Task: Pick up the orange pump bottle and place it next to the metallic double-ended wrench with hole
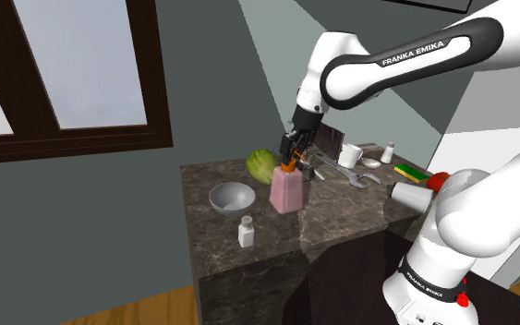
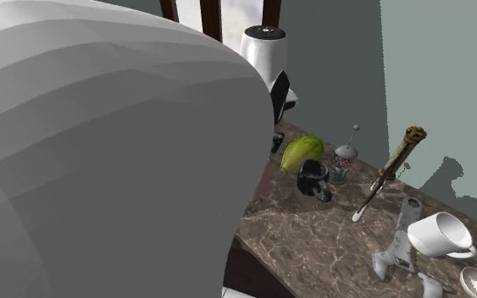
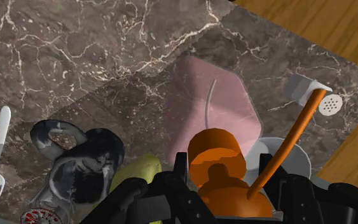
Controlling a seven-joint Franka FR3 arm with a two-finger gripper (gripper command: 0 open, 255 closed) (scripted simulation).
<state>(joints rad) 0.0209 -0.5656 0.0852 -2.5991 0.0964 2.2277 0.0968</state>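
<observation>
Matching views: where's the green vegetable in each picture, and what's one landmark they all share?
Shoulder view: green vegetable near the tabletop's far edge, on the picture's left of the gripper.
Second exterior view: the vegetable mid-picture, beside the dark mug.
Wrist view: a sliver of it between that mug and the orange pump.
Shared landmark: the marble tabletop.

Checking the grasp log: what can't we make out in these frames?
- Second exterior view: white arm link blocks the left half; the table behind it is hidden.
- Shoulder view: tool covers the pump head of the pump bottle; hole in the wrench too small to see.
- Wrist view: bottle's base hidden under its own body, so table contact unclear.
</observation>
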